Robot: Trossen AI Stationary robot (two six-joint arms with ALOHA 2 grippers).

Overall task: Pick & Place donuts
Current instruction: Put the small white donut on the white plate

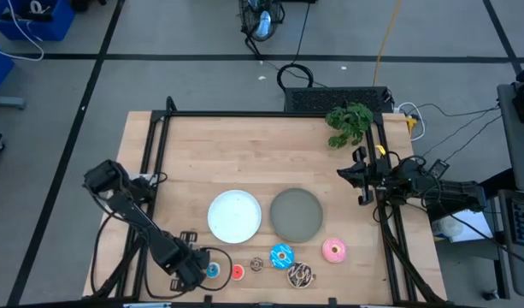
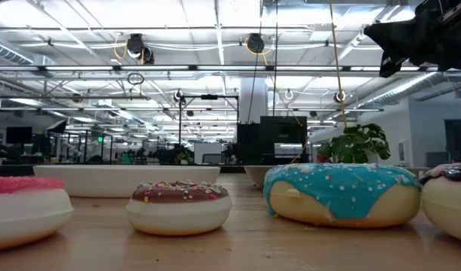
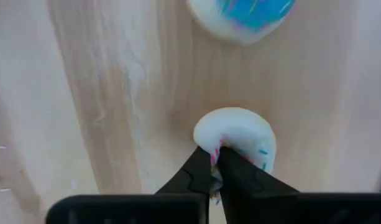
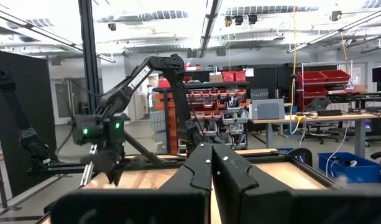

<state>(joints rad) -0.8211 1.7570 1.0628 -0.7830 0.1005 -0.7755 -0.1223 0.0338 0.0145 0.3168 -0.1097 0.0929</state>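
My left gripper [image 1: 196, 272] is at the table's near left, shut on a tiny pale pink donut [image 3: 235, 138], which the gripper hides in the high view. Beside it toward the right lie the tiny blue donut [image 1: 213, 270], the tiny red donut [image 1: 237, 272] and the tiny brown donut [image 1: 257, 263]. Farther right lie the blue-iced donut [image 1: 281, 255], the chocolate donut [image 1: 300, 275] and the pink donut [image 1: 334, 250]. My right gripper [image 1: 362, 177] is shut and empty, raised at the table's right edge. My left gripper pinches the tiny pale pink donut's iced ring on the side nearest the wrist [image 3: 215, 155] between its two fingers. The fingers point down at it from above. Whether the donut rests on the table or is lifted, I cannot tell.
A round white plate [image 1: 235, 215] and a round grey plate [image 1: 297, 214] stand side by side at the table's middle. A green plant [image 1: 349, 122] stands at the far right corner. A black frame [image 1: 155, 154] runs along the table's edges.
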